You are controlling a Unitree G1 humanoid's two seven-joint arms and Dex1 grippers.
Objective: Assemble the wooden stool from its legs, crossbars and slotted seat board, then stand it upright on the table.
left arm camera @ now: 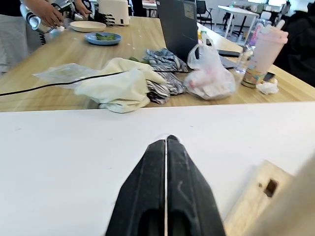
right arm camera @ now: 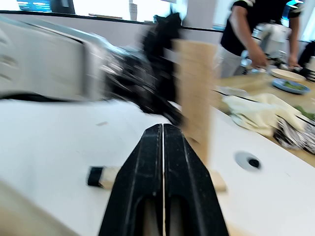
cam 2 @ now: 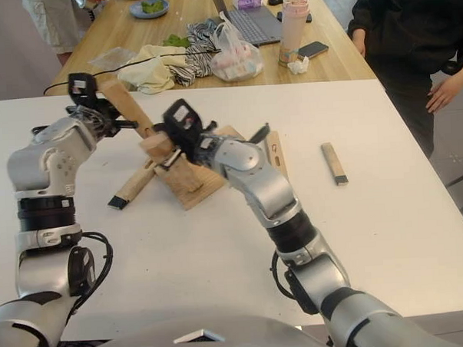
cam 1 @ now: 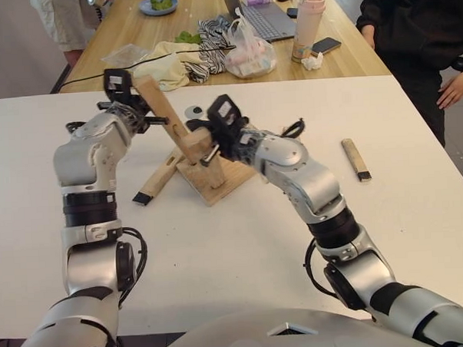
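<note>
1. while the slotted seat board (cam 1: 217, 186) lies on the white table (cam 1: 243, 257), a wooden leg (cam 1: 161, 107) is seen standing aslant over it, with its lower end at the board and its top leaning toward the robot's left.
2. the left hand (left arm camera: 166, 140) is pressed together with nothing between its fingers. it is placed just beside the leg's upper end.
3. the right hand (right arm camera: 163, 128) is likewise pressed together and empty. it is held by the leg's lower end, well above the board, on the robot's right side of the leg.
4. the leg's long axis is thus laid between the two hands, with the upper end nearer the left hand and the lower end nearer the right. seating the leg in its slot is judged to be the step in hand, but whether the end is already in a slot cannot be told.
5. a second leg (cam 1: 161, 176) with a dark tip is laid flat on the table beside the board, on the robot's left of it. a short crossbar (cam 1: 355, 159) is set well apart to the robot's right — nearer the right arm.
</note>
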